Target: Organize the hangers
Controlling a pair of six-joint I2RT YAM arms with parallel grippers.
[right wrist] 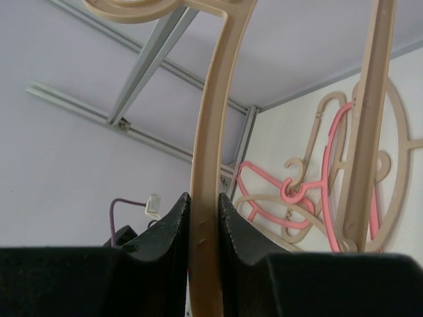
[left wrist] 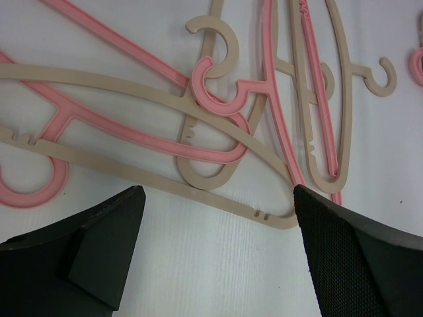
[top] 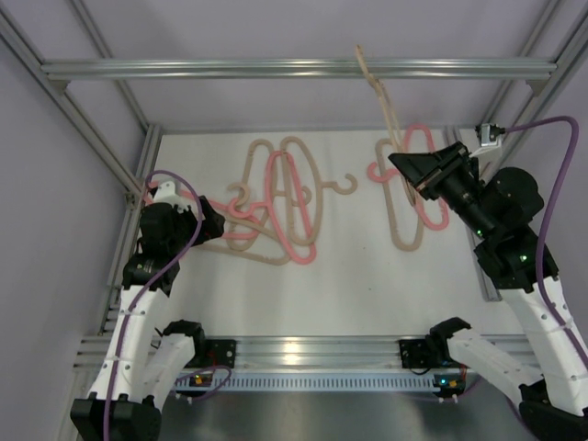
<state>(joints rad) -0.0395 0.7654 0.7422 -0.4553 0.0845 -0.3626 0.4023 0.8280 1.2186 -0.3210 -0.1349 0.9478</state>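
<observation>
right gripper [right wrist: 203,205] pinches a beige hanger [right wrist: 210,132], held up off the table [top: 367,276]. left gripper [left wrist: 218,195] spread wide over tangled pink and beige hangers [left wrist: 218,109].

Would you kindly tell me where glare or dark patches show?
Top view: bright glare on the near rail, otherwise even light. Left wrist: hanger pile sharp, faint shadows. Right wrist: the right gripper, shut on the beige hanger, is nearly featureless black.

My left gripper [left wrist: 217,224] jaws wide apart over the table [left wrist: 211,277]; overlapping beige and pink hangers [left wrist: 119,82] lie just beyond the fingertips.
</observation>
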